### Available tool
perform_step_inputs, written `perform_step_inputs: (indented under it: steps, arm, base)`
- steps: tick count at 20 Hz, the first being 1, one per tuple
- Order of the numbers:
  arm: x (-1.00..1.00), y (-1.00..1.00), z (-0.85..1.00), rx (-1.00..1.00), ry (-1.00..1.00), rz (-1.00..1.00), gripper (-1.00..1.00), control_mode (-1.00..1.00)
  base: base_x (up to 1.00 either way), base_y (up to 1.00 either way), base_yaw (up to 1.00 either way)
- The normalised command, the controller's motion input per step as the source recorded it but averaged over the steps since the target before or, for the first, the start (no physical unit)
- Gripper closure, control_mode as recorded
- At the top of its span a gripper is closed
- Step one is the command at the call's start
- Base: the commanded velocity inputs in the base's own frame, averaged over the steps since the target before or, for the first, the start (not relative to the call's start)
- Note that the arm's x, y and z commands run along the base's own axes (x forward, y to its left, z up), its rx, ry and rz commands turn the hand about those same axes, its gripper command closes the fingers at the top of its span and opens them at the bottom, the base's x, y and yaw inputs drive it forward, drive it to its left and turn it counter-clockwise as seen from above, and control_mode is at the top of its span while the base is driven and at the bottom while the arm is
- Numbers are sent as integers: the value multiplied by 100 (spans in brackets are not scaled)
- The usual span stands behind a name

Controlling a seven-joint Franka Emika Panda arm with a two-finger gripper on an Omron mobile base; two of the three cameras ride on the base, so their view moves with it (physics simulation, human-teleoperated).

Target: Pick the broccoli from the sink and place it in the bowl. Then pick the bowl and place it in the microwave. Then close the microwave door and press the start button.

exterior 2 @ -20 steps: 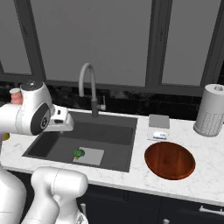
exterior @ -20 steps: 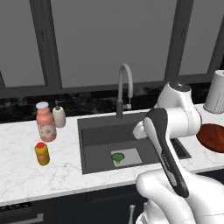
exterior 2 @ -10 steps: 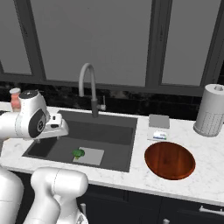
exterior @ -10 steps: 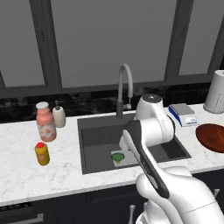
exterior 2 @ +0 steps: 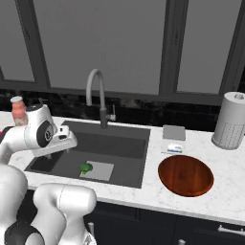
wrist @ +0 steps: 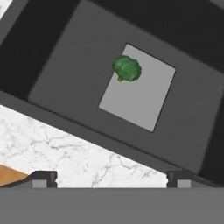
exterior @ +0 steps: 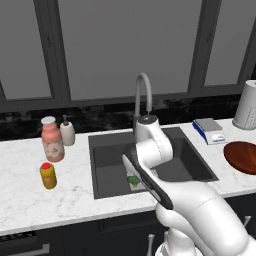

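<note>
White marble counter (exterior 2: 225,165) runs under a row of dark window panes, and set into it is the sink (exterior 2: 57,162), a dark grey basin with a tall arched faucet (exterior 2: 98,93) behind it. We have brought our gripper (wrist: 111,177) over the front edge of the basin, with the hand pointing down into it; in the hand view both dark tips stand far apart at the bottom of the picture with nothing between them, so the claw is spread wide and empty, ready to come down around something small.

In that view the broccoli (wrist: 127,68) lies near one corner of the light grey bottom plate (wrist: 144,103), well apart from our fingertips and off to the far side of them. We judge that the hand must travel further in over the basin and then descend before any grasp.

It is a small rounded floret, deep green and knobbly, with a short paler stub of stem poking out at one side. From the right base view it sits alone at the left end of the plate (exterior 2: 98,171), touching nothing else.

On the counter to the right of the sink waits the bowl (exterior 2: 185,175), wide, shallow and glossy reddish-brown, placed close enough that the carry from basin to bowl should be short. A paper towel roll (exterior 2: 231,120) stands beyond it.
</note>
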Motion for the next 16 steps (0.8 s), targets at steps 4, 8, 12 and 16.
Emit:
perform_step_inputs:
  steps: [4,8,12,16]
  arm:
    - [37,0,-53,-3,0,9,-100,-100]
    - [30,0,-46,4,0,12,-100,-100]
    - [46,0,-31,1,7,4,-100,-100]
    - [52,0,-20,0,18,0,-100,-100]
  base:
    - [0,0,0]
    - [0,0,0]
    - [0,0,0]
    - [0,0,0]
